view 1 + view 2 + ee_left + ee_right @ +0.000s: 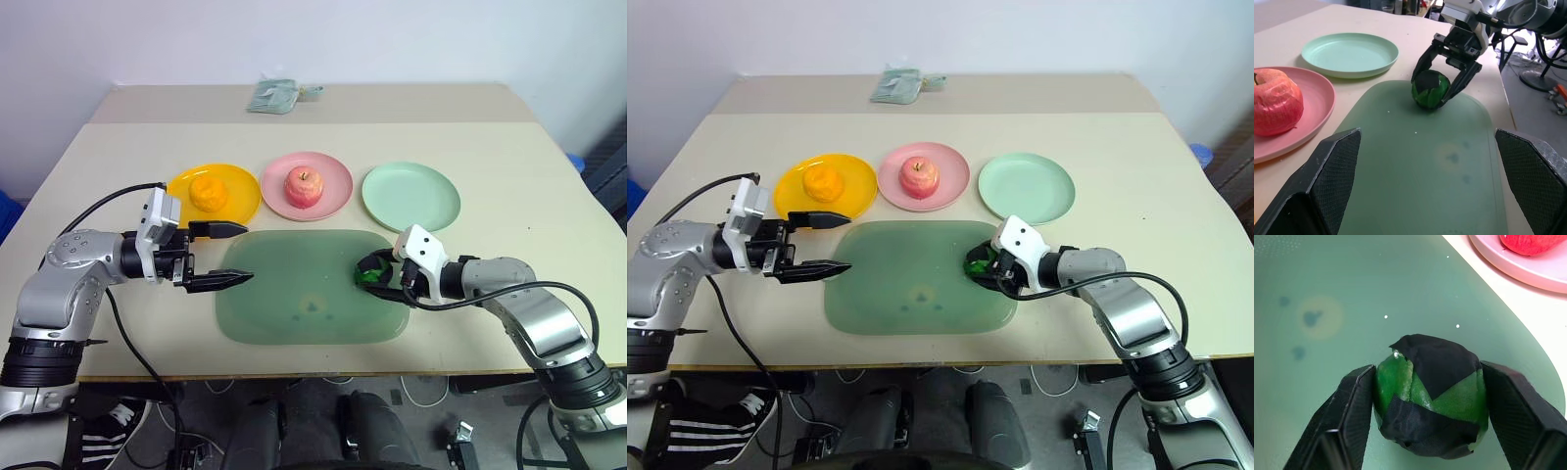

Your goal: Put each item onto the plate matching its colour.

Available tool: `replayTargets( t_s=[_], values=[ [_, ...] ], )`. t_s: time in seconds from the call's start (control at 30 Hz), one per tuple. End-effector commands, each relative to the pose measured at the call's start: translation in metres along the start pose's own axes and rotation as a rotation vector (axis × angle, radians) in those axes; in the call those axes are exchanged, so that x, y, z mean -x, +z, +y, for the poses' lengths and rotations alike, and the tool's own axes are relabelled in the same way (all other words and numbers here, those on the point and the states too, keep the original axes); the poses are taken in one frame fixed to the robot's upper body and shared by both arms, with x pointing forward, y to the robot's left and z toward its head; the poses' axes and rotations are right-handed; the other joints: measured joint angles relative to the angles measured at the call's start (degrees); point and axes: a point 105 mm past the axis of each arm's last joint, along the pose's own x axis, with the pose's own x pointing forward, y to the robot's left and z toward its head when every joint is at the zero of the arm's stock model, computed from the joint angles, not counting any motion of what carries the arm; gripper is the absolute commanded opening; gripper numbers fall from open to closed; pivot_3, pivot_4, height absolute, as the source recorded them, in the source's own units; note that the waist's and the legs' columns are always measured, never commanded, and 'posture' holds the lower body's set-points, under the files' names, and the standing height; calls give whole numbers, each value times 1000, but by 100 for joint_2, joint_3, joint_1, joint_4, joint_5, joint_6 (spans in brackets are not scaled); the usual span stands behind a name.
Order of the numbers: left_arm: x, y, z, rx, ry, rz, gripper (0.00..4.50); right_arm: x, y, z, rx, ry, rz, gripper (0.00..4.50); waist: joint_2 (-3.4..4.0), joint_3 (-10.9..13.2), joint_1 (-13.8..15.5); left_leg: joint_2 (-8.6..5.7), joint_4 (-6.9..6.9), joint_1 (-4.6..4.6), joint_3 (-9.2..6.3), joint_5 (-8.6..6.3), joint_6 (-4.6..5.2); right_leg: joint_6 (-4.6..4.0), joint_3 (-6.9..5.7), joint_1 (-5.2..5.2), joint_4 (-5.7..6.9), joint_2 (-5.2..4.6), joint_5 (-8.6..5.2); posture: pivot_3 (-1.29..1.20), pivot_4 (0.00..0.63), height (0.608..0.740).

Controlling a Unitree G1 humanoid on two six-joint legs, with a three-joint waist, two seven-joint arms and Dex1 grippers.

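The green-and-black lump [1432,396] rests on the right part of the translucent green mat [294,294]. My right gripper [377,276] is shut on it, one finger pressed against each side. The pale green plate [411,196] stands empty just beyond the mat at the right. On the pink plate [338,181] sits the red-pink apple [304,186], and on the yellow plate [245,196] the orange fruit [209,193]. My left gripper [248,254] is open over the mat's left edge, pointing right, with nothing in it.
A small greenish packet [276,95] lies at the far side of the table. A black cable [108,201] loops off my left arm. The table's front edge runs just below the mat.
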Motion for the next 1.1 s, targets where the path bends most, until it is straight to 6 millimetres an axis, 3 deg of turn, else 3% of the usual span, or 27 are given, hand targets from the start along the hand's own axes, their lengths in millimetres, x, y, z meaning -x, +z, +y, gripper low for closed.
replayTargets(
  t_s=[0.03,0.13,0.27,0.37,0.57,0.7,0.97,1.1],
  values=[
    [0,9,-2,-33,-6,-25,4500,4,10,-2,19,-2,-35,3251,0,0,0,0,0,0,0,0,0,0,0,0,0,0,0,0,150,740],
    [-1,12,6,-45,47,-49,4500,8,27,-13,-6,-43,-113,3251,0,0,1,0,0,0,0,0,0,0,0,0,0,-1,0,0,150,740],
    [-3,25,25,-95,158,-131,4500,19,51,-44,-49,-166,-230,3251,0,0,4,0,4,0,0,1,0,0,1,1,1,0,2,0,150,740],
    [-11,35,36,-120,220,-190,4500,30,64,-86,-51,-369,-279,3251,0,0,2,-1,5,0,0,2,1,0,1,1,1,-1,3,0,150,740],
    [-26,36,63,-159,388,-205,4500,38,52,-141,-77,-618,-260,3251,0,0,5,-3,-2,-4,2,2,2,0,1,-3,-1,-4,3,0,150,740],
    [-32,40,62,-141,374,-233,4500,25,49,-144,-33,-606,-249,3251,0,0,-18,-2,-4,-14,10,2,2,1,5,-17,0,-5,3,0,150,740],
    [-33,38,55,-131,359,-232,4500,10,15,-148,-68,-613,-164,3251,1,0,-19,2,-5,-13,19,2,1,1,16,-25,5,-7,4,0,150,740],
    [-33,37,53,-128,354,-223,4500,6,8,-145,-52,-595,-141,3251,1,0,-21,1,-6,-13,20,2,1,1,17,-25,5,-7,4,0,150,740]
  ],
)
